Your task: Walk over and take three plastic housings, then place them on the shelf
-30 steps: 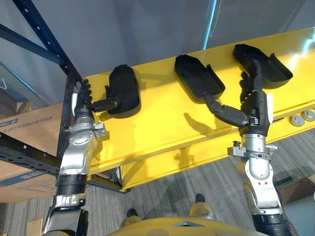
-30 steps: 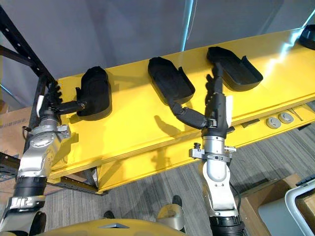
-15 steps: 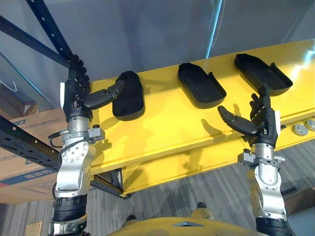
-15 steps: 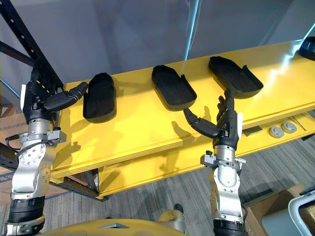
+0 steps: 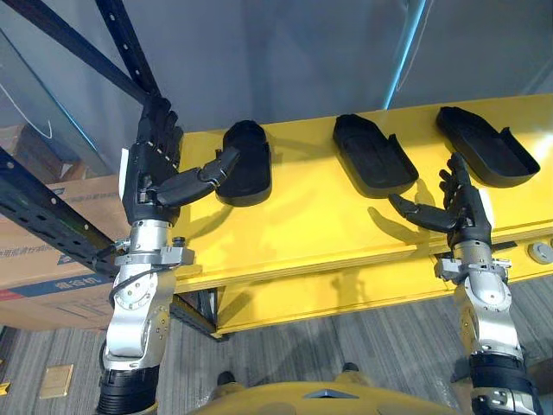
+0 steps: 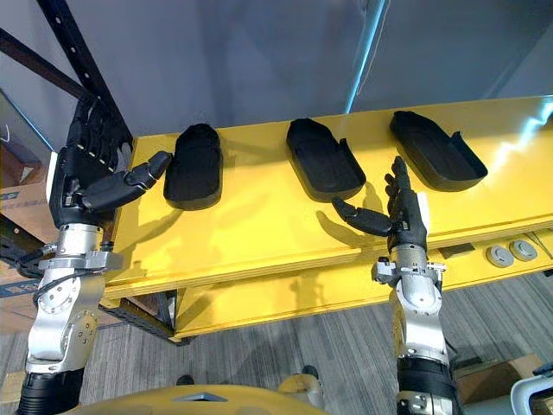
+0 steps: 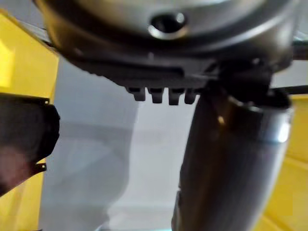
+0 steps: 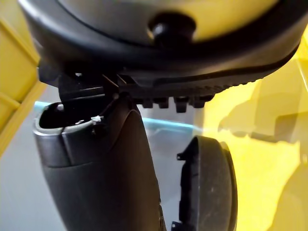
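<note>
Hands: your left hand (image 5: 154, 177) and right hand (image 5: 464, 214) are both released, grasping nothing.
Left hand: fingers (image 5: 162, 138) are straight and point up in front of the dark rack upright (image 5: 130, 52). The thumb sticks out sideways toward the left housing (image 5: 246, 162). Its tip sits just beside that housing's near edge; you can't tell from these views whether it touches.
Right hand: fingers are straight and slightly spread, with the thumb out toward the robot's left. You've got it raised over the front part of the shelf (image 5: 302, 220), near the middle housing (image 5: 374, 164) and the right housing (image 5: 484, 156). It looks clear of both.
Housings: three black plastic shells lie in a row along the shelf top, apart from one another. The left housing, middle housing and right housing lie hollow side up.
Right wrist view: past your thumb, one housing lies on the yellow surface; can't tell which one.
Shelf: yellow flat top with a yellow front beam under it, grey wall (image 5: 285, 60) behind.
Surroundings: cardboard box (image 5: 82, 203) sits by the rack at the robot's left and grey carpet (image 5: 346, 333) lies below. Two round discs (image 6: 498, 256) sit on a lower ledge at the robot's right.
</note>
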